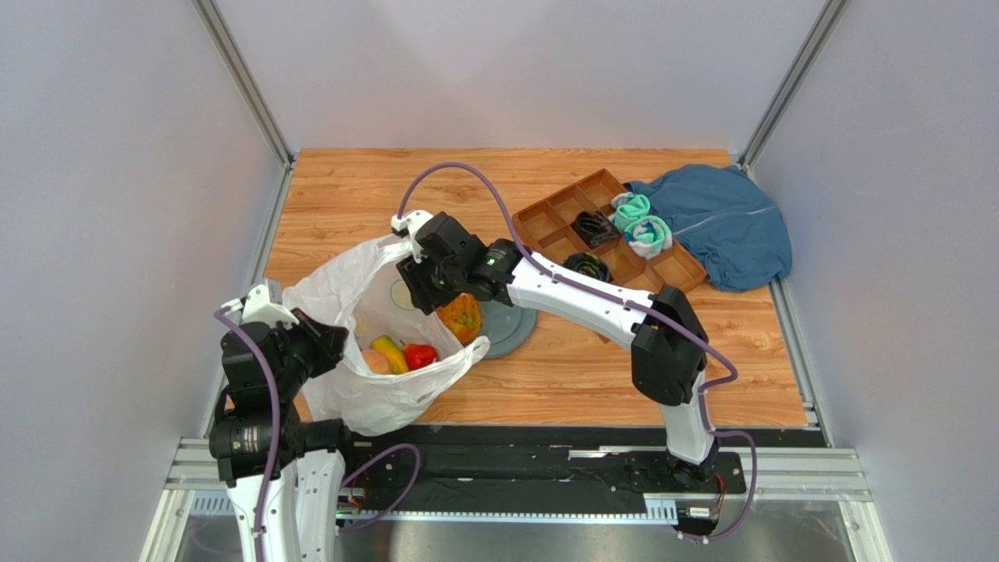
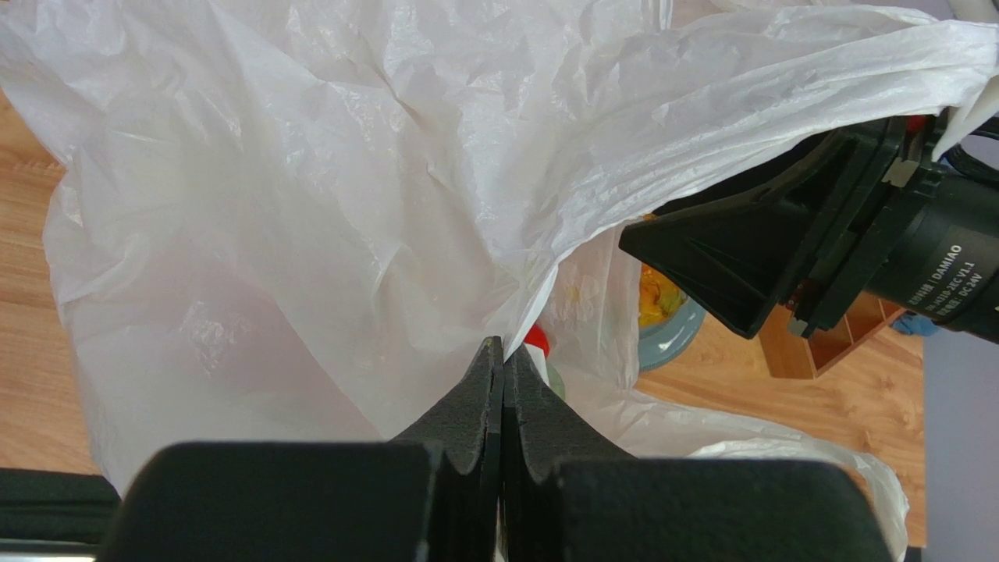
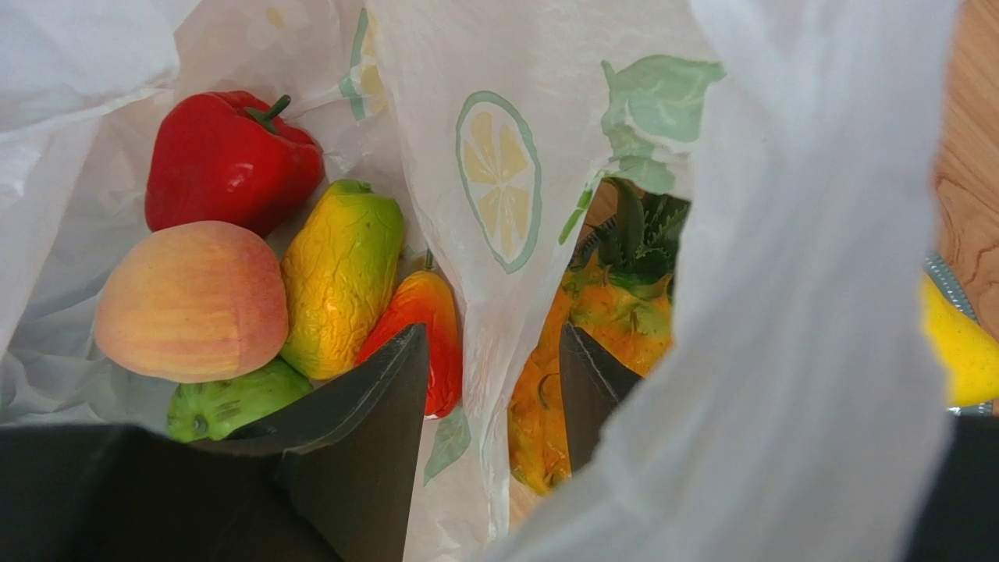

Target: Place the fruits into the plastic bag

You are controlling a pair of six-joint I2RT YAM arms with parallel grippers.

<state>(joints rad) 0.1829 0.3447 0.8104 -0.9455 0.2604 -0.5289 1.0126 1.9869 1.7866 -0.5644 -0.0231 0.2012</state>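
The white plastic bag (image 1: 352, 305) with citrus print stands open at the left of the table. My left gripper (image 1: 314, 342) is shut on its left rim, pinching the film (image 2: 293, 211) between the fingertips (image 2: 502, 351). My right gripper (image 1: 428, 281) is open over the bag's mouth; its jaws (image 3: 493, 351) straddle a fold of the bag wall. Inside lie a red fruit (image 3: 229, 158), a peach (image 3: 188, 299), a mango (image 3: 340, 275), a green fruit (image 3: 223, 404) and an orange-red one (image 3: 428, 328). The pineapple (image 3: 610, 310) sits behind that fold at the bag's right rim (image 1: 461, 316).
A grey plate (image 1: 512, 330) lies just right of the bag, with something yellow (image 3: 962, 345) by it. A wooden compartment tray (image 1: 551, 223) holds rolled teal socks (image 1: 639, 225) and black socks (image 1: 593, 227). A blue cloth (image 1: 715, 223) lies at the back right.
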